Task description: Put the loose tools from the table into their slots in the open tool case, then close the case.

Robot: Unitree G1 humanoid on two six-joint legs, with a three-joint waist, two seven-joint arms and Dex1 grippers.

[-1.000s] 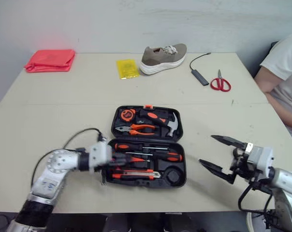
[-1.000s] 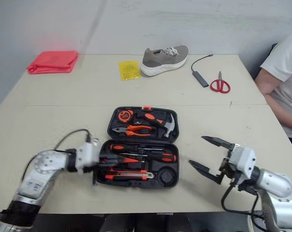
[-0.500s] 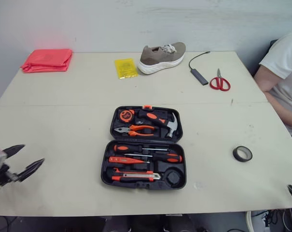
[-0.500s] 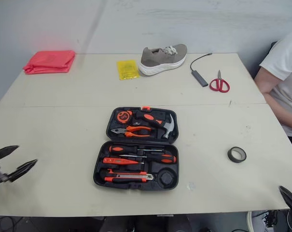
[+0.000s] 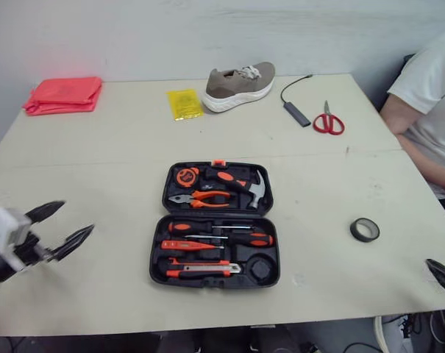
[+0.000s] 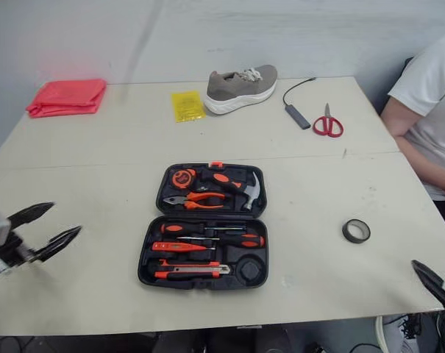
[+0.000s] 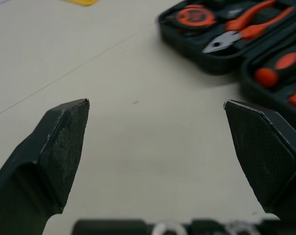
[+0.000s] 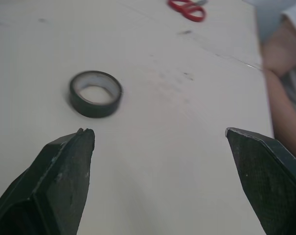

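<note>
The open black tool case (image 5: 216,224) lies mid-table, with a tape measure, pliers and a hammer in its far half and screwdrivers and a utility knife in its near half. A round slot (image 5: 260,268) in the near right corner holds nothing. A black tape roll (image 5: 365,229) lies loose on the table to the case's right. My left gripper (image 5: 76,216) hovers open well left of the case, holding nothing. Off the table's front right corner, my right gripper (image 8: 156,132) stands open, with the tape roll (image 8: 95,94) a little beyond its fingers.
Along the far side lie a folded red cloth (image 5: 62,95), a yellow packet (image 5: 182,104), a tan shoe (image 5: 239,86), a black cabled adapter (image 5: 296,112) and red scissors (image 5: 327,121). A person in a white shirt (image 5: 428,110) sits at the right edge.
My left gripper has opened and pulled back from the case's left side to the far left. My right gripper has drawn back to the front right corner, uncovering the tape roll.
</note>
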